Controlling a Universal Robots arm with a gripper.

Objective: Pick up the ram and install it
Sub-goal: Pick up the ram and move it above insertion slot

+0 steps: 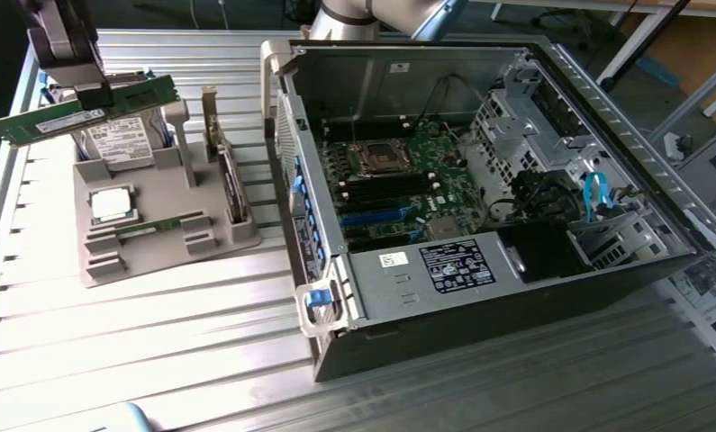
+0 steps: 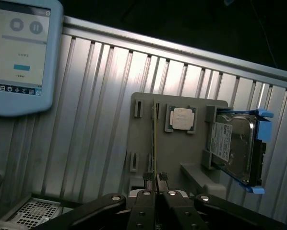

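We see the ram (image 1: pixel 45 119), a long thin green board with a white label, held in the air clear above the grey holder tray (image 1: pixel 153 256), over the tray's far end where the hard drive (image 1: pixel 123 142) sits in its slot. The gripper (image 1: pixel 94 101) pinches the ram near its middle from above, so the stick juts out to both sides and tilts slightly. In the wrist view the ram (image 2: pixel 154 139) appears edge-on as a narrow line running out from the gripper (image 2: pixel 155 178), whose two fingertips (image 2: pixel 163 178) are pressed against its faces, with the holder tray (image 2: pixel 182 158) below. On that tray a square silver CPU (image 2: pixel 183 118) lies flat in a recess, and just beside it is the hard drive (image 2: pixel 232 146) in a blue carrier. In the exterior view the CPU (image 1: pixel 109 202) lies near the tray's left edge, and an expansion card (image 1: pixel 220 171) stands upright along the tray's edge nearest the open computer case (image 1: pixel 370 288). The case lies on its side, just beside the tray on the exterior view's right, with its motherboard (image 1: pixel 394 175) exposed. The tray and the case both rest on a ribbed metal table (image 1: pixel 153 333). A light-blue touchscreen pendant (image 2: pixel 18 52) lies on the table, apart from the tray.
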